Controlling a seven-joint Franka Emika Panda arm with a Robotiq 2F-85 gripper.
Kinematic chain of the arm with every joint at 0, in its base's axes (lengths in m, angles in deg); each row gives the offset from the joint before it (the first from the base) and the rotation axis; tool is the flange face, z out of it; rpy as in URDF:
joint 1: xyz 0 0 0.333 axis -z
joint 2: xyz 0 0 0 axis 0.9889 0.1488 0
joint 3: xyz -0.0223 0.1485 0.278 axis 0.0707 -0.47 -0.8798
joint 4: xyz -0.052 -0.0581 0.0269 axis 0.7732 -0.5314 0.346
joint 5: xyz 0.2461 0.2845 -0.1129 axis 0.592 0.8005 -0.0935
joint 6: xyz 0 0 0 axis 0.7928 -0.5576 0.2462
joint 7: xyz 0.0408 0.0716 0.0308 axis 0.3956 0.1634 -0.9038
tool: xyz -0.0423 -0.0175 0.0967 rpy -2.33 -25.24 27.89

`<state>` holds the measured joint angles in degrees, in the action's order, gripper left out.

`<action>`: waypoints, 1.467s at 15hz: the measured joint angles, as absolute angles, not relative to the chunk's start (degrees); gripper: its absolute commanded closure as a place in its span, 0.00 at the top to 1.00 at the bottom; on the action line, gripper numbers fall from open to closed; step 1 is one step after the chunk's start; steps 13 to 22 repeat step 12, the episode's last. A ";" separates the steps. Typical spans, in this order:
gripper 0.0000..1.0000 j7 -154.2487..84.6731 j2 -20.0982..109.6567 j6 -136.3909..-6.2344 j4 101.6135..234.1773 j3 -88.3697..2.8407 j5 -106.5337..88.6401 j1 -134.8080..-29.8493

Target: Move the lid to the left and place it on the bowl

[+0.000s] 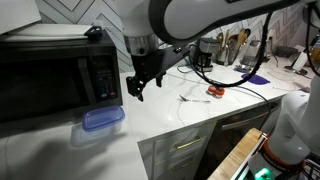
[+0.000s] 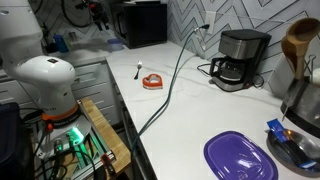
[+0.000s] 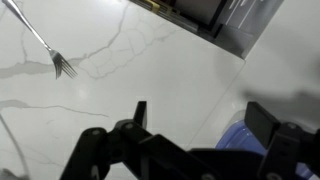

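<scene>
The translucent blue lid (image 1: 103, 119) lies on the white counter in front of the microwave. In the wrist view only its edge (image 3: 238, 140) shows, next to the right finger. My gripper (image 1: 137, 86) hangs above the counter, just right of the lid in an exterior view. Its fingers are spread and nothing is between them (image 3: 200, 118). I cannot clearly pick out a bowl. A blue object (image 2: 292, 148) sits at the right edge of an exterior view.
A black microwave (image 1: 55, 70) stands behind the lid. A fork (image 1: 190, 98) and a small red object (image 1: 215, 91) lie on the counter. A purple flat dish (image 2: 240, 157), a coffee maker (image 2: 240, 58) and cables (image 2: 170, 95) are there too.
</scene>
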<state>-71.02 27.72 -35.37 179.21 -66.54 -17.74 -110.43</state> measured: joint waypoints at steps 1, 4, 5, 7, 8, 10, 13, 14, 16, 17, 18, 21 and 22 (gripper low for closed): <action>1.00 -69.44 25.38 -34.13 180.68 -66.77 -17.75 -110.09; 1.00 -63.76 18.04 -32.03 185.11 -67.43 -18.04 -108.76; 1.00 -61.87 15.53 -31.97 186.55 -67.62 -18.23 -108.30; 1.00 -58.52 10.63 -32.00 189.12 -67.90 -18.45 -107.41; 1.00 -56.94 8.26 -32.44 190.25 -67.94 -18.71 -106.97; 1.00 -55.03 4.88 -33.16 191.97 -67.94 -18.82 -106.29; 1.00 -54.63 3.47 -33.58 193.06 -68.08 -18.82 -106.11; 1.00 -54.63 3.47 -33.58 193.06 -68.08 -18.82 -106.11; 1.00 -54.63 3.47 -33.58 193.06 -68.08 -18.82 -106.11; 1.00 -54.63 3.47 -33.58 193.06 -68.08 -18.82 -106.11; 1.00 -54.63 3.47 -33.58 193.06 -68.08 -18.82 -106.11; 1.00 -54.63 3.47 -33.58 193.06 -68.08 -18.82 -106.11; 1.00 -54.63 3.47 -33.58 193.06 -68.08 -18.82 -106.11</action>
